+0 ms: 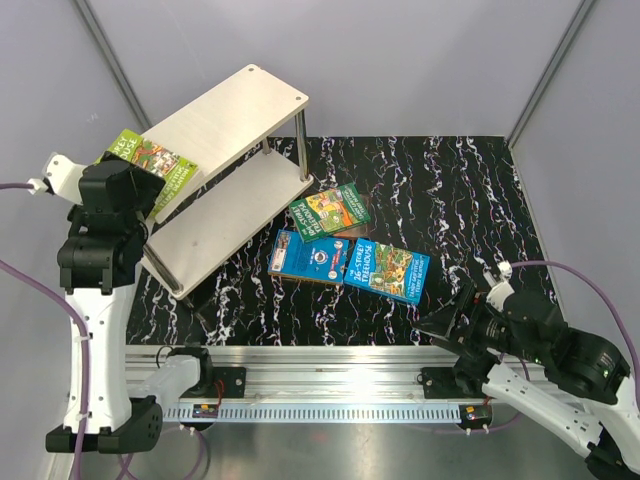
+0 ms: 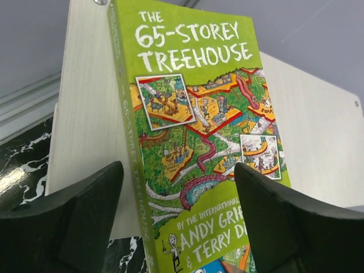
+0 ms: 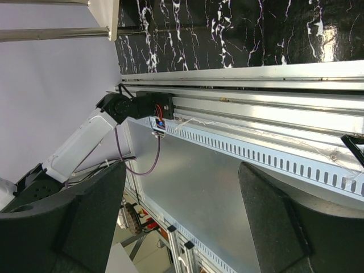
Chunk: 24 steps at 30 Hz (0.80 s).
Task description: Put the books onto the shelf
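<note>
trainee: what is the left gripper (image 2: 179, 168) doing right now?

operator: i am seeing its jaws standing wide apart, one on each side of the green book (image 2: 193, 114), not pinching it. the book is lying flat on the upper board of the shelf (image 1: 235, 120), at its left end, cover facing the wrist camera. i cannot tell how much is overhanging the edge.

trainee: how are you handling this step?

operator: i am judging it as the release. i am planning to back straight out along the fingers, slowly, so neither pad is dragging the cover. if the book is starting to slide, i am nudging it further onto the board first.

trainee: and the right gripper (image 3: 182, 176)?

operator: it is hanging open by the near rail (image 1: 330, 358), holding nothing. more books (image 1: 387, 270) are lying overlapped on the table (image 1: 470, 190) beside the shelf.
</note>
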Each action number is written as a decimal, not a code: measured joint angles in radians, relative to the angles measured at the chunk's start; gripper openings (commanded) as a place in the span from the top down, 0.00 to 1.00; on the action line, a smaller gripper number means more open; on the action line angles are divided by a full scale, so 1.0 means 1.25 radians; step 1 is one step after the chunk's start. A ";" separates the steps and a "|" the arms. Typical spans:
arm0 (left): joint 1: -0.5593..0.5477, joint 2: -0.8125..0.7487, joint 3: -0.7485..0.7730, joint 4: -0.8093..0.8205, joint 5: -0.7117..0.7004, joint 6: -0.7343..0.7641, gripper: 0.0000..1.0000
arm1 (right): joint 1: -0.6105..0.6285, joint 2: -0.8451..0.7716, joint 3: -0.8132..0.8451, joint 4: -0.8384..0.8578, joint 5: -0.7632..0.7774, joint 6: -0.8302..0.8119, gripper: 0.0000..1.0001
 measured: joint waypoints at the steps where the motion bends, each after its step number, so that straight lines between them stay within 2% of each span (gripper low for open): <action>1: 0.000 0.000 0.000 0.005 0.002 0.006 0.09 | 0.000 -0.002 -0.001 -0.002 0.000 0.000 0.13; 4: 0.002 0.000 0.002 0.006 0.001 0.021 0.02 | 0.000 -0.010 -0.003 -0.003 -0.003 0.001 0.12; 13: 0.009 -0.004 0.065 -0.115 -0.004 0.034 0.01 | 0.000 -0.038 -0.004 -0.020 -0.003 0.002 0.12; 19: 0.009 -0.054 0.098 -0.230 0.011 0.001 0.10 | 0.000 -0.028 -0.021 -0.022 -0.008 -0.004 0.12; 24: 0.009 -0.137 0.129 -0.288 0.061 -0.035 0.13 | 0.000 0.076 -0.037 0.015 -0.022 -0.022 0.09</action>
